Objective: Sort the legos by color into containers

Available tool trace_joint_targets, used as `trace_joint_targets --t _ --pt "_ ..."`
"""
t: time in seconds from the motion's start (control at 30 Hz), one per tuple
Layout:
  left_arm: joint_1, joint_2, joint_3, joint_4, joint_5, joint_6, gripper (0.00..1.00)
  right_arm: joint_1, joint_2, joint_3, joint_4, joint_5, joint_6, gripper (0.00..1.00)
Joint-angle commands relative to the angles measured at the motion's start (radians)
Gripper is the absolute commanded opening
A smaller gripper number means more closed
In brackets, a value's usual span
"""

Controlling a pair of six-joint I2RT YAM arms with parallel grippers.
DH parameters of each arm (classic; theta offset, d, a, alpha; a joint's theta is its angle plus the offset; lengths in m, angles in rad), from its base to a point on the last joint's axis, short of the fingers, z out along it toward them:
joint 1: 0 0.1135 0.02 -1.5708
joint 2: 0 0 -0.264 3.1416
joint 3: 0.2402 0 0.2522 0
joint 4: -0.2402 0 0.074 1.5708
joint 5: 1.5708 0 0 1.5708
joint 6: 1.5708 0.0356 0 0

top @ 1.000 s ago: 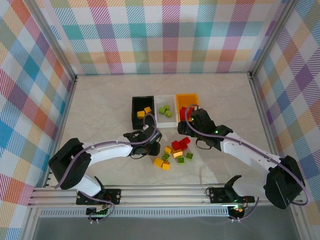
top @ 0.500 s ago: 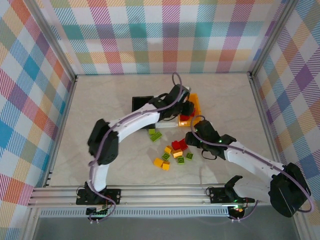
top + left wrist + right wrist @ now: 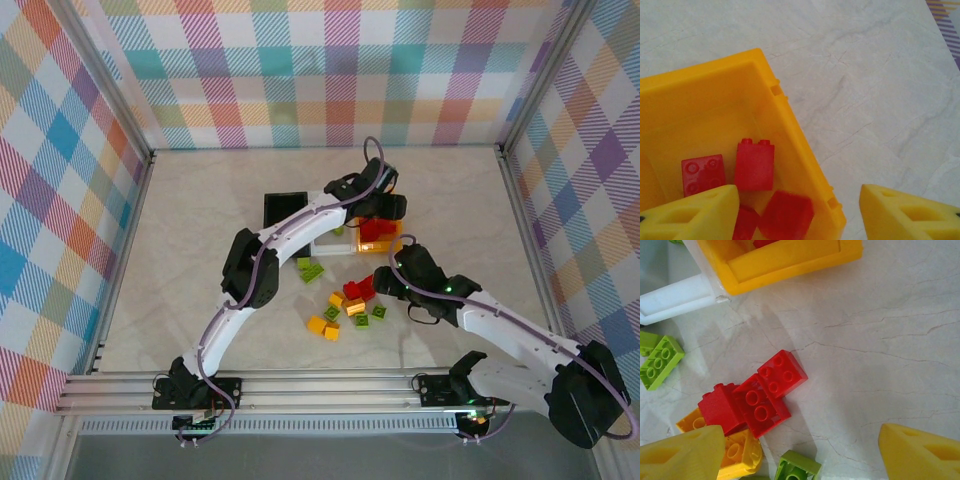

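Note:
My left gripper [image 3: 797, 212] hangs open over the near corner of the orange container [image 3: 785, 110]. A red lego [image 3: 787, 215] lies loose in that bin below the jaws, beside other red ones [image 3: 755, 165]. My right gripper [image 3: 802, 450] is open just above the table, at the right of the loose pile. The pile holds three red legos [image 3: 782, 372], some yellow ones [image 3: 740, 455] and green ones [image 3: 660, 362]. From above, the left gripper [image 3: 385, 208] is at the orange container [image 3: 384, 243] and the right gripper [image 3: 385, 283] is by the pile [image 3: 350, 305].
The black container [image 3: 283, 207] and the white container [image 3: 330, 243] stand in a row left of the orange one; my left arm crosses over them. A green lego [image 3: 310, 268] lies apart from the pile. Checkered walls close in the table on three sides.
My left arm swung from the pile up to the orange container, then its jaws opened and let go of a red lego. My right gripper drew back from the orange container toward the pile.

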Motion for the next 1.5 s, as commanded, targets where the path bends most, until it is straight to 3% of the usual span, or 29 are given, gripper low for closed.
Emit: trace_joint_targets --t 0.0,0.1,0.23,0.27,0.3,0.53,0.63,0.77,1.03,1.47 --pt "0.004 -0.057 0.026 -0.027 0.01 0.0 0.72 -0.008 -0.01 0.01 -0.028 -0.029 -0.019 0.81" --pt "0.003 -0.143 -0.025 -0.009 0.024 0.0 0.76 -0.007 0.015 0.024 -0.025 -0.053 -0.04 0.81" --pt "-0.01 -0.383 -0.32 0.124 0.037 -0.021 0.84 -0.007 0.09 0.049 -0.005 -0.084 -0.05 0.81" --pt "-0.015 -0.454 -0.417 0.178 0.036 -0.033 0.87 -0.007 0.11 0.055 0.006 -0.088 -0.047 0.81" --pt "-0.017 -0.516 -0.498 0.21 0.037 -0.043 0.99 -0.007 0.128 0.059 0.021 -0.096 -0.042 0.81" --pt "-0.035 -0.977 -1.07 0.326 -0.034 -0.128 1.0 -0.005 0.271 0.124 0.094 -0.143 -0.023 0.8" --pt "-0.039 -1.145 -1.25 0.303 -0.089 -0.16 1.0 0.019 0.317 0.147 0.14 -0.197 -0.051 0.77" --pt "-0.039 -1.357 -1.441 0.198 -0.166 -0.211 1.0 0.082 0.397 0.23 0.093 -0.166 -0.105 0.73" --pt "-0.037 -1.608 -1.61 0.078 -0.262 -0.274 1.0 0.162 0.553 0.358 -0.06 -0.027 -0.141 0.61" --pt "-0.034 -1.635 -1.645 0.059 -0.3 -0.286 1.0 0.23 0.679 0.45 -0.161 0.075 -0.166 0.52"
